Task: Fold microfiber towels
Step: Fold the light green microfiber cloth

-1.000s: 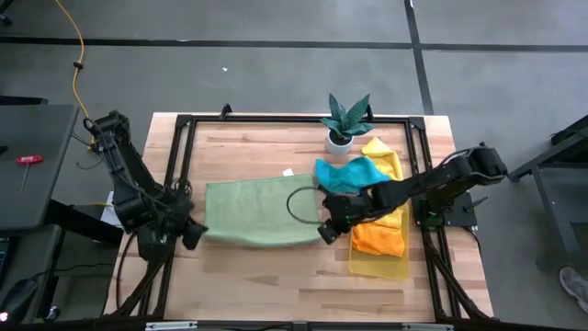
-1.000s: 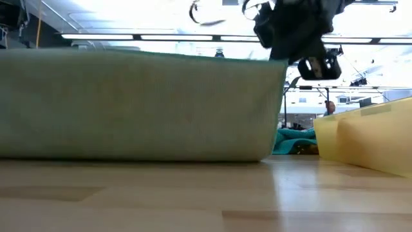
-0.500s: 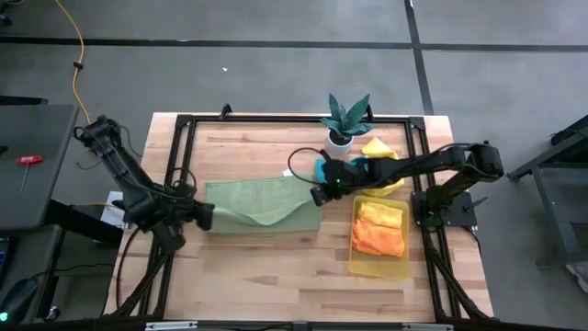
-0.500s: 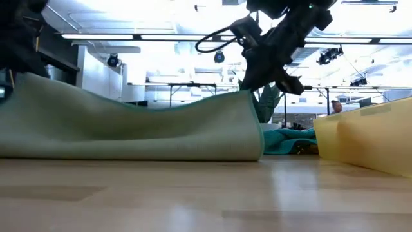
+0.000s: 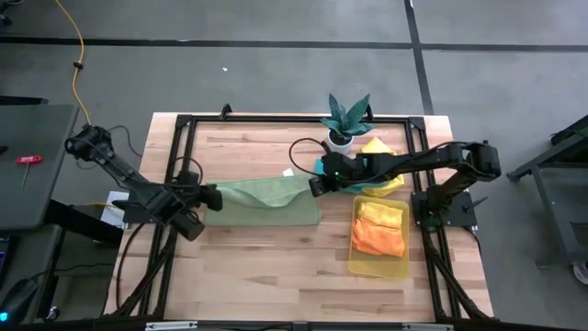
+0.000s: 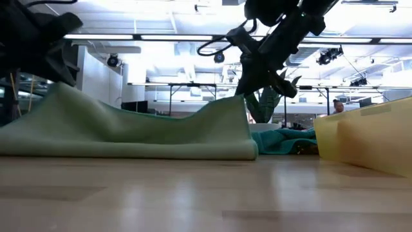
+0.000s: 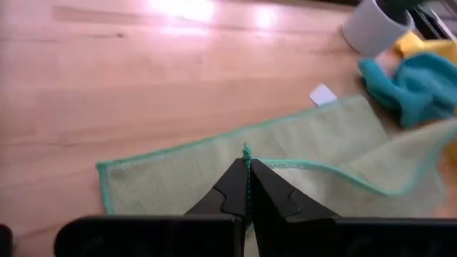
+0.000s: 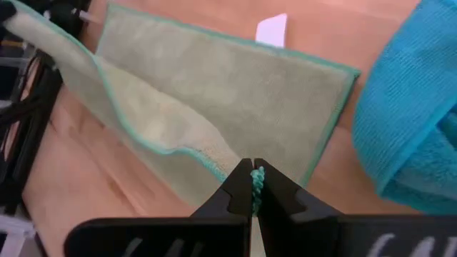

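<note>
Left hand (image 5: 209,196) is clamped on a corner of the pale green towel (image 5: 266,200), fingers pressed together with the teal hem pinched between them; the wrist view shows the edge rising straight up out of the closed tips (image 7: 246,187). It sits at the towel's left end, just inside the black frame (image 5: 177,147) on the desk's left side.

Right hand (image 5: 315,187) is likewise shut on the opposite corner of the same towel, a twist of teal hem caught between its fingertips (image 8: 251,187). It holds that corner at the towel's right end, near the far edge.

Between the two hands the raised towel edge sags over the layer lying flat on the wooden desk (image 5: 257,267); from desk height the cloth peaks at both ends and dips in the middle.

Just beside the right hand lies a crumpled teal towel (image 5: 323,166), touching a yellow towel (image 5: 381,158) behind the arm. A small plant in a white pot (image 5: 344,120) stands beyond them. A yellow tray (image 5: 378,265) at the right holds folded yellow and orange towels (image 5: 378,239). A small white tag (image 7: 323,95) lies on the desk near the green towel's far edge.
</note>
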You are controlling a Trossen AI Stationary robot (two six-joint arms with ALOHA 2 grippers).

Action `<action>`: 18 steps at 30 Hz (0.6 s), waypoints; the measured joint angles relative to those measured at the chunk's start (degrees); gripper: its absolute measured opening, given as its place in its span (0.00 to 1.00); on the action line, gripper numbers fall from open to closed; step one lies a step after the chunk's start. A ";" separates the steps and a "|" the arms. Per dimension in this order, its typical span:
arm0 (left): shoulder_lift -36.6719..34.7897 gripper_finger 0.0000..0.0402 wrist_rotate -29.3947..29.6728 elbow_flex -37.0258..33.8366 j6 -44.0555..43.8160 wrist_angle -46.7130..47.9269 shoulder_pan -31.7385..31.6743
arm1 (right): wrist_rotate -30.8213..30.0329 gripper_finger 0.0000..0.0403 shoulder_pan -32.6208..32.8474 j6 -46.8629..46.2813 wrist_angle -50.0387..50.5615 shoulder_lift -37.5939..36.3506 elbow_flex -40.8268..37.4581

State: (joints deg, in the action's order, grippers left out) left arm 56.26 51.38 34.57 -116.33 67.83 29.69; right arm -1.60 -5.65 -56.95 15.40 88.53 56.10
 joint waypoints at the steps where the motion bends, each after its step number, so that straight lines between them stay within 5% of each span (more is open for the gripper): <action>1: 0.43 0.00 0.26 0.00 -0.02 0.03 -0.90 | -0.59 0.00 0.02 -0.73 -0.43 0.36 0.02; 18: 6.39 0.00 -0.62 1.62 1.25 2.63 -4.87 | -8.59 0.00 1.26 -7.87 2.62 3.19 0.02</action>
State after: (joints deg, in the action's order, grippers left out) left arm 62.66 50.76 36.19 -115.07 70.46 24.82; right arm -10.19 -4.39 -64.82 18.02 91.72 56.12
